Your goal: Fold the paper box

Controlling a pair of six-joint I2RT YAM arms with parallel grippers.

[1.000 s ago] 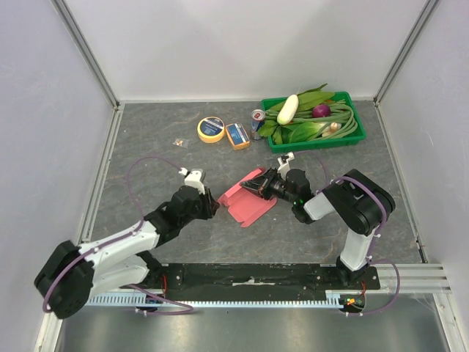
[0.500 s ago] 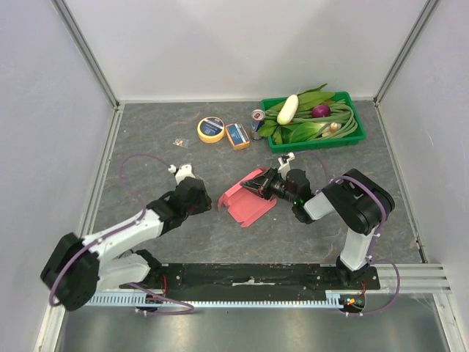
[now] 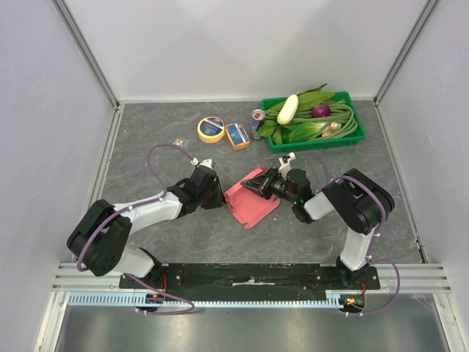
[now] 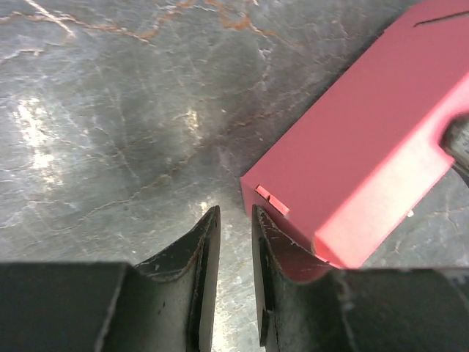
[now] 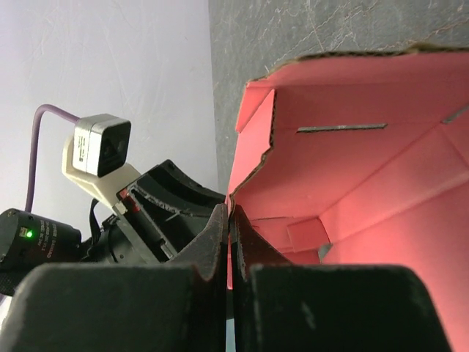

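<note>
The pink-red paper box (image 3: 249, 199) lies half-folded at the table's middle, one wall raised. In the right wrist view its inside (image 5: 366, 176) shows a slot and folded flaps. My right gripper (image 3: 261, 183) is shut on the edge of a side flap (image 5: 253, 169) and holds it up. My left gripper (image 3: 218, 196) sits low just left of the box; in the left wrist view its jaws (image 4: 233, 220) stand a narrow gap apart with nothing between them, the right fingertip beside the box's corner (image 4: 267, 196).
A green tray (image 3: 350, 140) of vegetables stands at the back right. A can (image 3: 258, 122), a small blue-and-orange box (image 3: 237, 136) and a yellow tape roll (image 3: 211, 129) lie behind the paper box. The left arm's purple cable (image 3: 165, 150) loops over the table.
My left gripper has turned a little and moved slightly lower and closer to the box's left edge. My right gripper keeps its hold on the flap unmoved.
</note>
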